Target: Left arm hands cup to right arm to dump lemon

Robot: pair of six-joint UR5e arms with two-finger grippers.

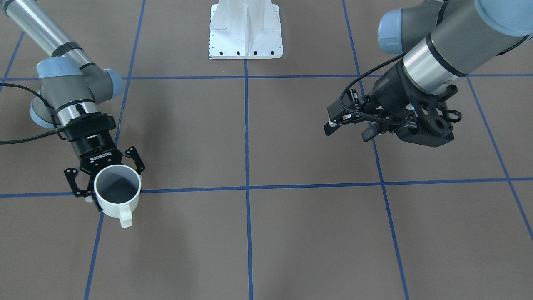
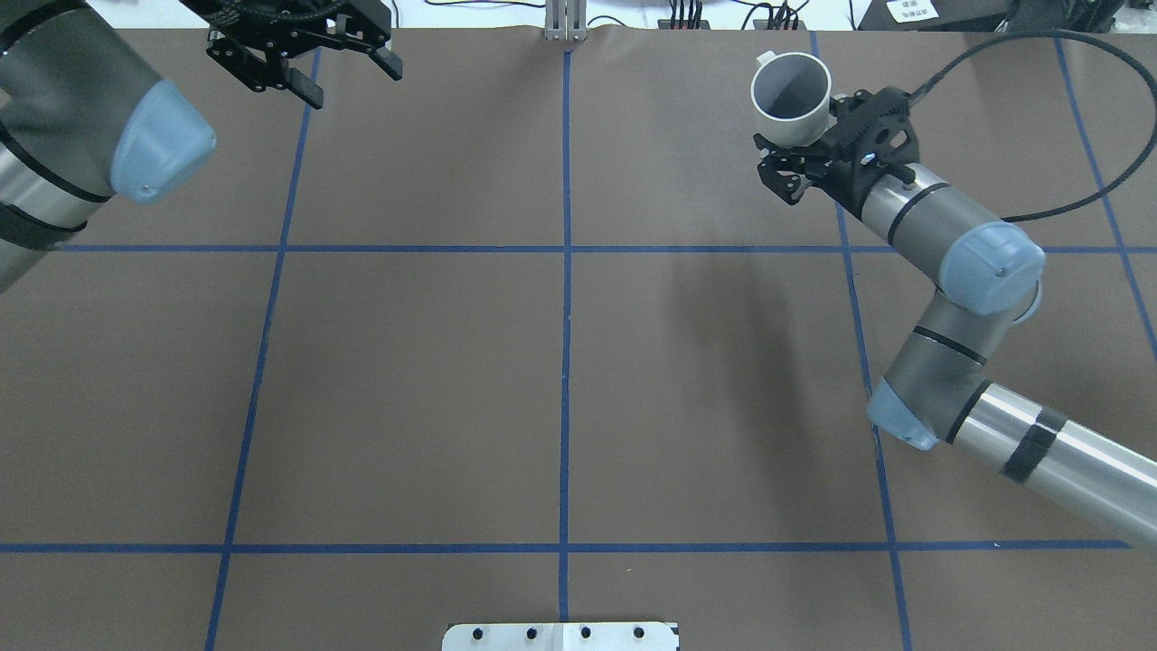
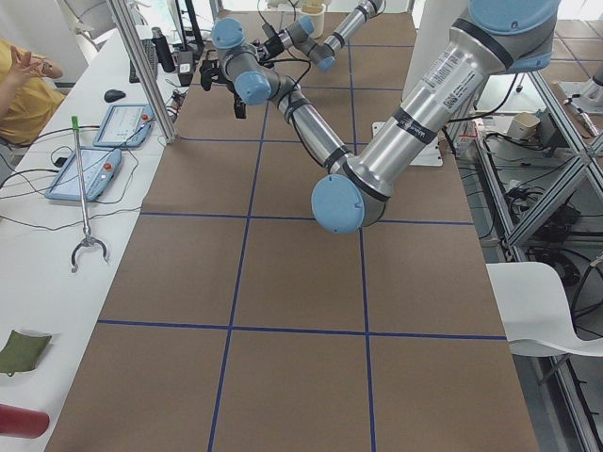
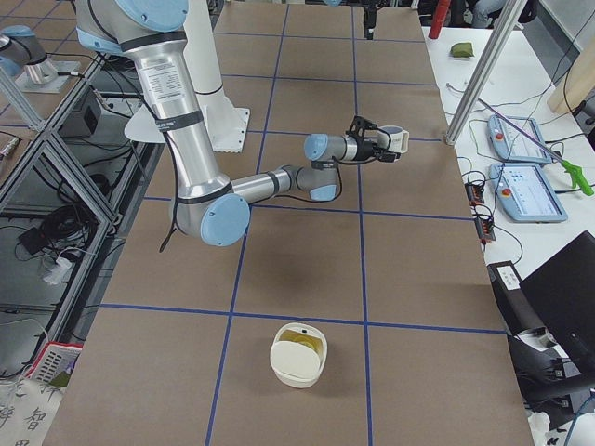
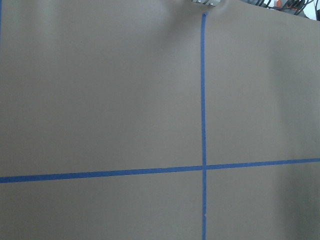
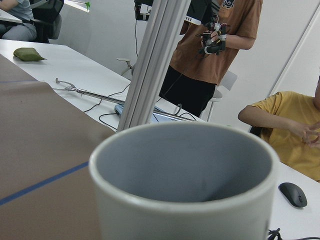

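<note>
The white cup [image 1: 118, 189] is upright in my right gripper [image 1: 109, 177], which is shut around its body, handle pointing away from the robot. In the overhead view the cup [image 2: 791, 95] and right gripper [image 2: 800, 140] are at the far right of the table. The right wrist view shows the cup's rim and grey inside [image 6: 185, 170]; no lemon shows in it. My left gripper [image 1: 349, 130] is open and empty, hovering far off at the other side, at the overhead view's top left [image 2: 352, 80]. The left wrist view shows only bare table.
A white container [image 4: 297, 353] with something yellowish inside sits on the table at the robot's right end. The white robot base plate [image 1: 245, 37] is at the robot's edge. Side benches hold tablets [image 4: 525, 190]; operators [image 6: 215, 45] stand beyond the far edge.
</note>
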